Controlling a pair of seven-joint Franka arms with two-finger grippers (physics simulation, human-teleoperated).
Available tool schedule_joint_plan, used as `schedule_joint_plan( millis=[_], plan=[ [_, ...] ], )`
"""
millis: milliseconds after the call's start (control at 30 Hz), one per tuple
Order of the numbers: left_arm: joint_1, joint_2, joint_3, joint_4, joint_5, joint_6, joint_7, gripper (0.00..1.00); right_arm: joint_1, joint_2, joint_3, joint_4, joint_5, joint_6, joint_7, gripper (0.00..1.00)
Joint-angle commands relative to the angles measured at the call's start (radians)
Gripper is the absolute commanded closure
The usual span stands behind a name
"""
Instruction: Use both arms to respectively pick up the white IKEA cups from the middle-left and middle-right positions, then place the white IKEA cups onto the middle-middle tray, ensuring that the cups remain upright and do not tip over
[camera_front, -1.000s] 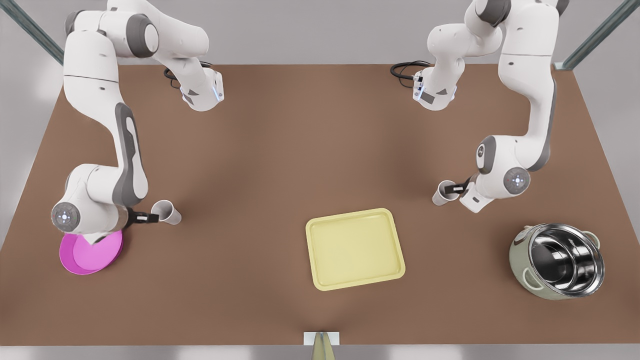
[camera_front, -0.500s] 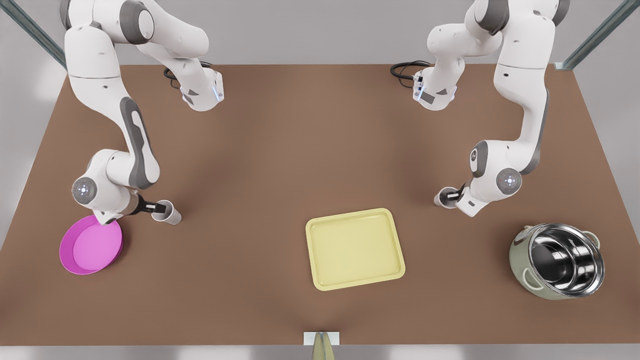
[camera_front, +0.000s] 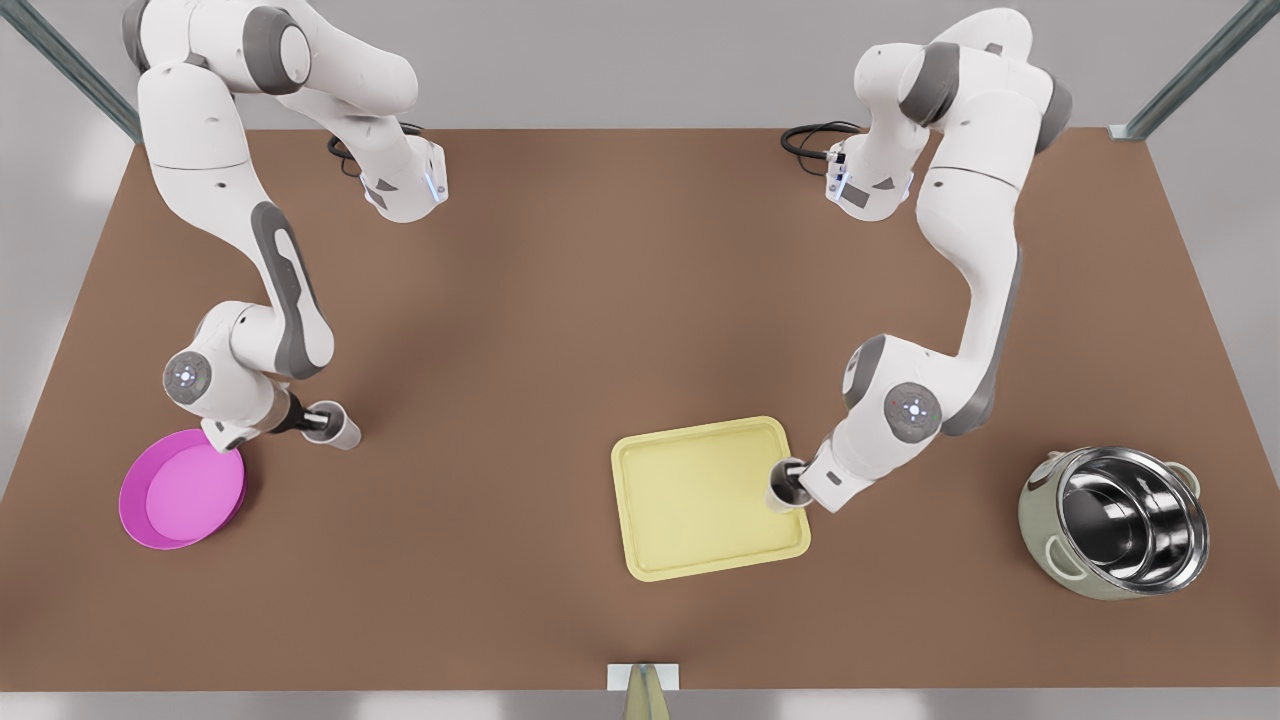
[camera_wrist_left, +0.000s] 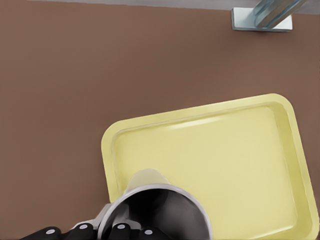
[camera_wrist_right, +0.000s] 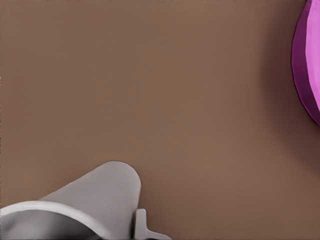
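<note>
Care matters as the left end effector (camera_front: 790, 486), pinching one white cup (camera_front: 783, 488) over the tray (camera_front: 700, 500) edge, lowers it upright, while the right end effector (camera_front: 318, 421) pinches the other cup (camera_front: 335, 428) beside the magenta dish (camera_front: 180, 495) on the tabletop (camera_front: 600, 300).

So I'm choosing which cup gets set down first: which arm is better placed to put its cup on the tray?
The left. Its gripper holds a cup over the tray edge. The right gripper holds its cup off by the magenta dish.
</note>
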Motion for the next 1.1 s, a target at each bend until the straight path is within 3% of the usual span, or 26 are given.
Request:
schedule_joint_plan(
  millis=[0,133,233,333,467,567,600,800,967,1033,1067],
  plan=[
    [-0.016,0.034,-0.005,0.013,-0.001,-0.008,-0.393,0.79,0.017,0.001,0.002,0.022,0.013,0.011,0.014,0.79],
    [-0.032,0.066,-0.006,0.008,0.0,-0.007,-0.422,0.79,0.084,0.075,0.081,0.22,0.076,-0.011,0.023,0.79],
    [-0.034,0.083,-0.006,0.007,0.0,-0.005,-0.423,0.79,0.231,0.242,0.081,0.519,0.096,-0.049,0.043,0.79],
    [-0.034,0.094,-0.006,0.007,0.0,-0.004,-0.423,0.79,0.392,0.335,0.081,0.662,0.097,-0.049,0.325,0.79],
    [-0.034,0.103,-0.006,0.007,0.0,0.005,-0.423,0.65,0.535,0.45,0.082,0.851,0.097,-0.071,0.56,0.79],
    [-0.032,0.103,-0.006,0.007,0.0,0.005,-0.423,0.08,0.581,0.541,0.098,0.998,0.097,-0.115,0.563,0.79],
    [-0.032,0.1,-0.008,0.007,-0.001,0.004,-0.423,0.0,0.581,0.576,0.121,1.033,0.096,-0.117,0.566,0.79],
    [-0.002,0.02,-0.036,0.001,-0.001,-0.116,-0.492,0.0,0.626,0.616,0.153,1.044,0.102,-0.115,0.575,0.79],
    [0.187,-0.264,-0.032,0.059,0.022,-0.748,-0.286,0.0,0.63,0.638,0.153,1.042,0.097,-0.094,0.564,0.79],
    [0.291,-0.308,-0.034,0.09,0.02,-0.876,-0.019,0.0,0.63,0.638,0.153,1.042,0.088,-0.092,0.563,0.0],
    [0.313,-0.313,-0.039,0.097,0.026,-0.916,0.067,0.0,0.63,0.638,0.153,1.041,0.088,-0.092,0.563,0.0]
  ],
)
